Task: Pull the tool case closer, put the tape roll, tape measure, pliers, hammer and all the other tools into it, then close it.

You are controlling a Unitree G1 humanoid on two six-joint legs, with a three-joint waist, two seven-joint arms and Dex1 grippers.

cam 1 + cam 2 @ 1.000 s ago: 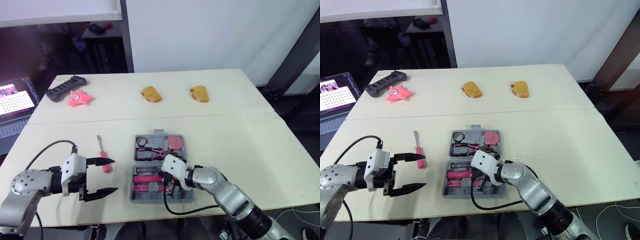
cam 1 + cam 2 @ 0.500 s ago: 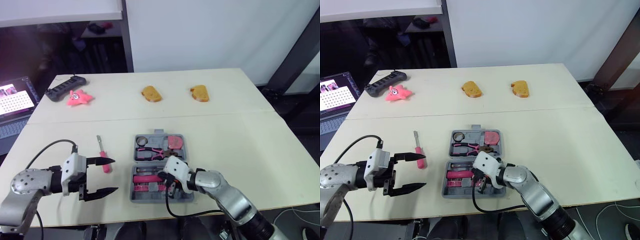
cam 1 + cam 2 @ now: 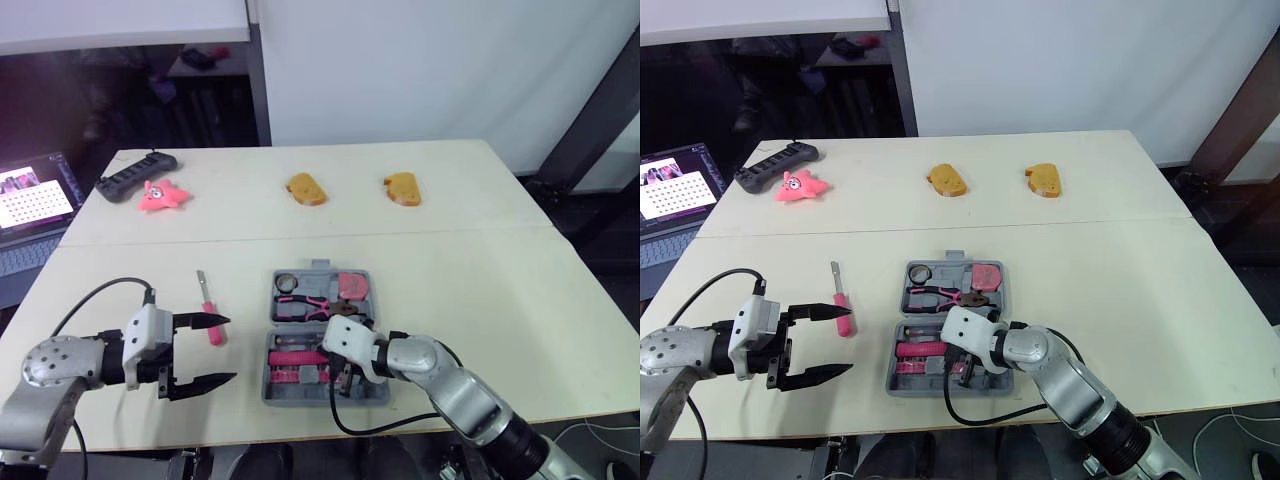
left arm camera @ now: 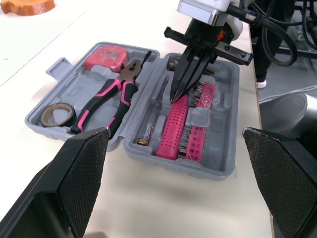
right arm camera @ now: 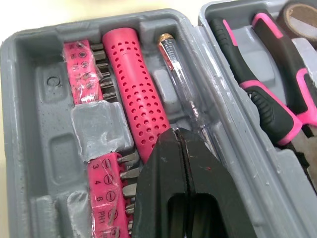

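pink screwdriver out on the table, grey case nearly packed

on the left, the left gripper (image 3: 212, 350) hovers well above the table with its jaws spread wide, one finger just beside the pink screwdriver (image 3: 207, 310). that looks like a stance for a grasp: the tool lies loose, apart from the tool case (image 4: 63, 94), and is the one item not yet in.

the case sits open at the front centre of the table, flat on both halves so every moulded slot faces up. the far half holds the tape roll (image 4: 54, 114), the pliers (image 4: 106, 101) and the tape measure (image 4: 105, 57), each in its own recess. the near half carries a bit strip (image 5: 79, 69), a pink handle (image 5: 134, 84), probably the hammer's, and a clear tester (image 5: 182, 82) beside it.

the right gripper (image 4: 176, 95) points down into the near half, jaws pressed together on nothing, tips at the end of the pink handle. closed fingers make a blunt poker, so this is likely a push to seat the handle in its slot. the lid cannot close over a proud tool.
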